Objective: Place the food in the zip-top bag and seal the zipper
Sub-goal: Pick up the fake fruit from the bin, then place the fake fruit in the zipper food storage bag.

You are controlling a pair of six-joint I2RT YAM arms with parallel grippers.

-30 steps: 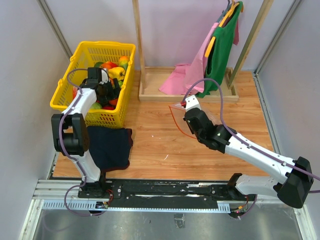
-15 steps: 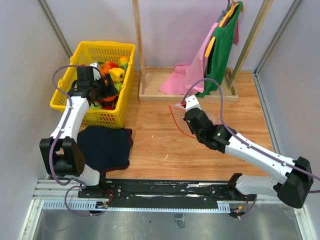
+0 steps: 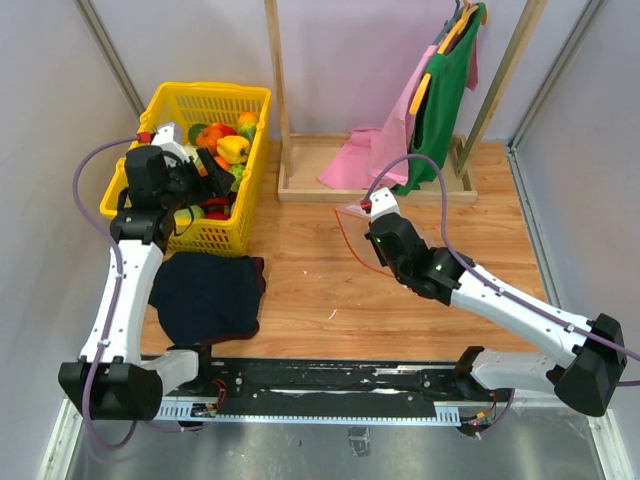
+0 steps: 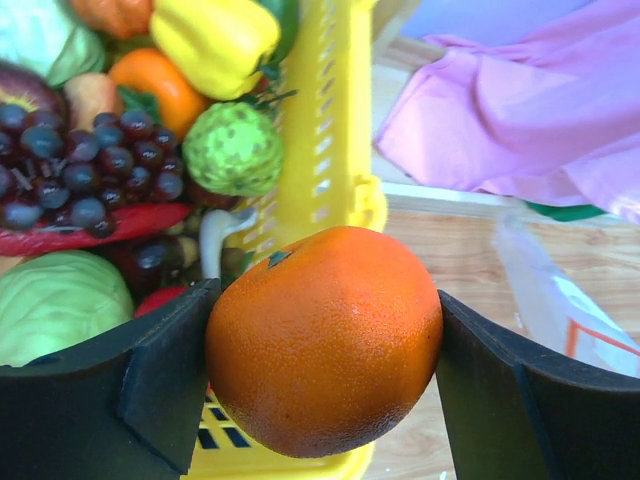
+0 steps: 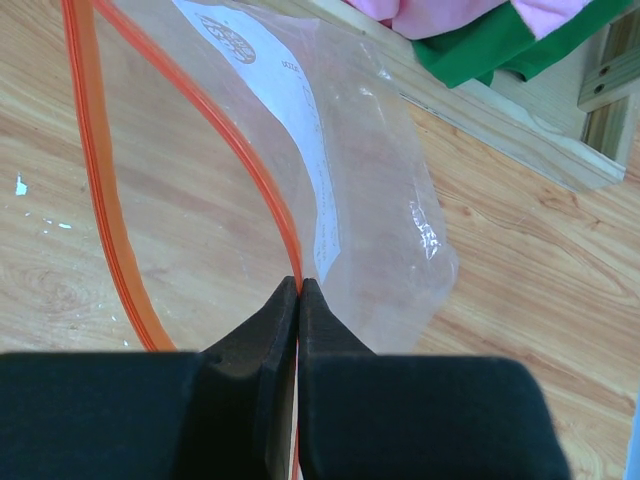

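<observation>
Left gripper [image 4: 322, 345]: jaws spread wide and clamped on either side of an orange, one dark finger [image 4: 165, 375] against each flank.
Orange [image 4: 330, 300]: held clear of the other food, seen against the right wall and rim of the basket.
Basket [image 3: 215, 95]: yellow plastic, at the table's far left corner; the left arm reaches over it.
Basket contents: yellow pepper [image 4: 215, 40], purple grapes [image 4: 90, 170], pale green cabbage [image 4: 55, 300] and a knobbly green fruit [image 4: 235, 148], heaped together.
Dark cloth [image 3: 205, 290]: flat on the wooden table [image 3: 320, 290], just in front of the basket.
Zip-top bag [image 5: 370, 200]: clear and crinkled, at mid-table near the wooden rack base [image 3: 310, 190]; it holds no food.
Zipper [image 5: 90, 180]: red-orange strip, its two sides parted in a loop, so the mouth gapes.
Right gripper [image 5: 299, 285]: fingers pressed together, pinching one side of the zipper strip.
Garments: pink cloth [image 3: 355, 160] and green shirt [image 3: 440, 100], hanging at the far right of the rack.
</observation>
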